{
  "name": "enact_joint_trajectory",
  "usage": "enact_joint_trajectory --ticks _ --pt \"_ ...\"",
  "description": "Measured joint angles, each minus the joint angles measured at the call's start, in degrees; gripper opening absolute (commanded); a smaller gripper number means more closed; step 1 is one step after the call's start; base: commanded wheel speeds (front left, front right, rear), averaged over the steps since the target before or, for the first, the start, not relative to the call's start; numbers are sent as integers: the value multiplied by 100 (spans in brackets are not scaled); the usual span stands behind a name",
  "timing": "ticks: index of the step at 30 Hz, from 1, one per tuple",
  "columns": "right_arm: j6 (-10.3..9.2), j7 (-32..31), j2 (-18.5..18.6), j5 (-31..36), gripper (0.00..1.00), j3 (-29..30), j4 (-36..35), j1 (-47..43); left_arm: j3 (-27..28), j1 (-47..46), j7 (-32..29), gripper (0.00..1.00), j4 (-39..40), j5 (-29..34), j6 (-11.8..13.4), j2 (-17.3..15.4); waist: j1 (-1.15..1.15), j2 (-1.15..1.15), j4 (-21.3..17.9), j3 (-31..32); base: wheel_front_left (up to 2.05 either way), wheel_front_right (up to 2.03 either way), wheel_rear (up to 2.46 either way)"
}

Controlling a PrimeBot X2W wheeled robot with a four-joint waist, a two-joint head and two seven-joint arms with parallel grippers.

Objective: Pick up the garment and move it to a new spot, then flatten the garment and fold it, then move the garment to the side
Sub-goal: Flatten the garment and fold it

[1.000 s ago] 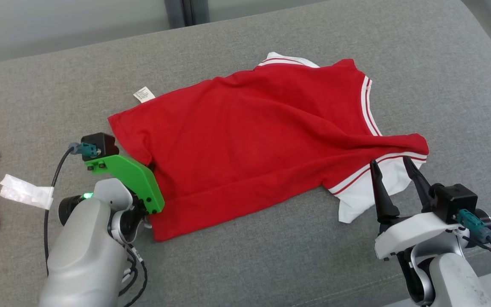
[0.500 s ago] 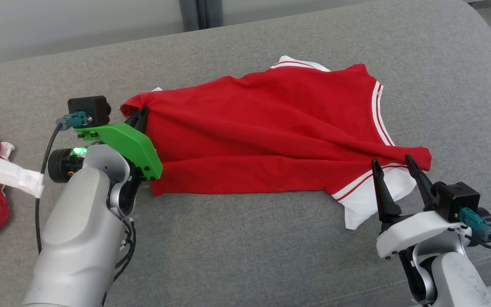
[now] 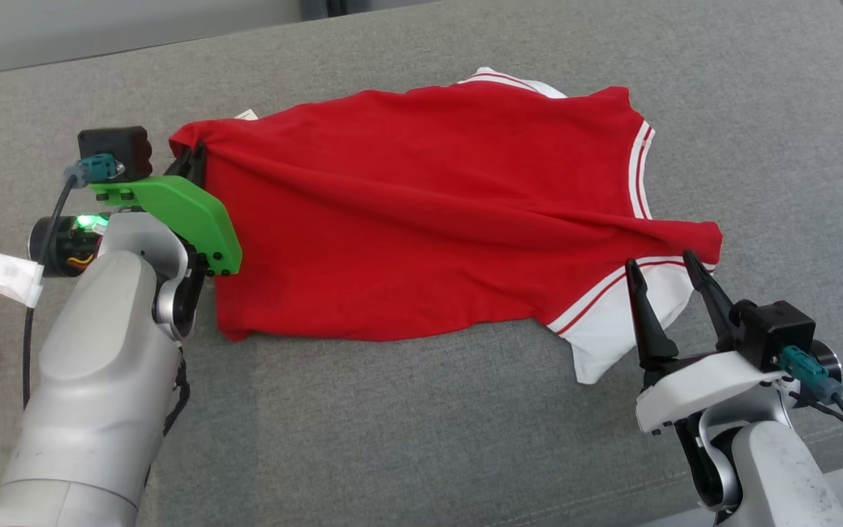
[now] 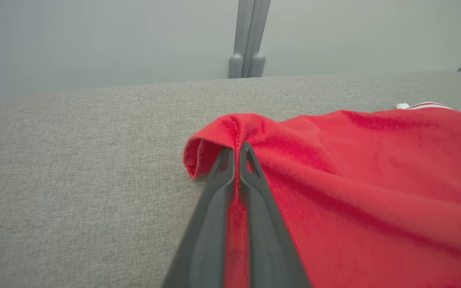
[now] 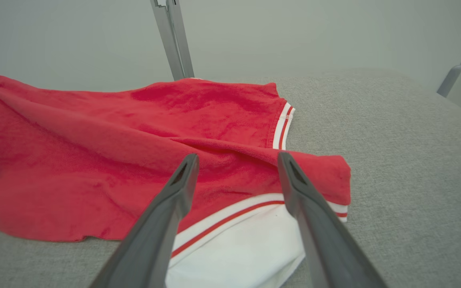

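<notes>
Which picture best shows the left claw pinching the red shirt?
The left wrist view: close up, the left claw is shut on a fold of the shirt. The head view half hides it behind a green bracket. The right wrist view catches a dark tip at its edge.

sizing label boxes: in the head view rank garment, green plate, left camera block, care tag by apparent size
1. garment
2. green plate
3. left camera block
4. care tag, mostly hidden
</notes>
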State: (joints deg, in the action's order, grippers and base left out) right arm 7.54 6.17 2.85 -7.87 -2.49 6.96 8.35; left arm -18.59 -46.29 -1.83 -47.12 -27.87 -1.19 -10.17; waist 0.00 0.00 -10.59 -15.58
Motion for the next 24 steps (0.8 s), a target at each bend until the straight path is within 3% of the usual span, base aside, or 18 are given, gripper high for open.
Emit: enact_joint_trajectory --ticks 7,8,9,10,18,24 --pt "0 32 0 -3 100 -74 15 82 -82 -483 563 0 -519 267 112 -133 0 0 -192 -196 0 0 0" --pt "0 40 0 -3 100 -74 21 87 -114 -537 658 5 -583 307 126 -135 0 0 -212 -219 0 0 0" --pt "0 48 0 -3 100 -74 26 95 -140 -580 701 32 -657 332 127 -134 0 0 -225 -234 0 0 0" --pt "0 48 0 -3 100 -73 40 109 -165 -614 739 100 -734 339 126 -125 0 0 -236 -248 0 0 0" --pt "0 54 0 -7 100 -56 115 140 -192 -661 1134 100 -1276 286 4 21 0 0 -70 -161 0 0 0" --pt "0 21 -2 53 100 70 101 116 -149 -271 1592 100 -1144 147 -292 138 0 0 159 34 0 0 0"
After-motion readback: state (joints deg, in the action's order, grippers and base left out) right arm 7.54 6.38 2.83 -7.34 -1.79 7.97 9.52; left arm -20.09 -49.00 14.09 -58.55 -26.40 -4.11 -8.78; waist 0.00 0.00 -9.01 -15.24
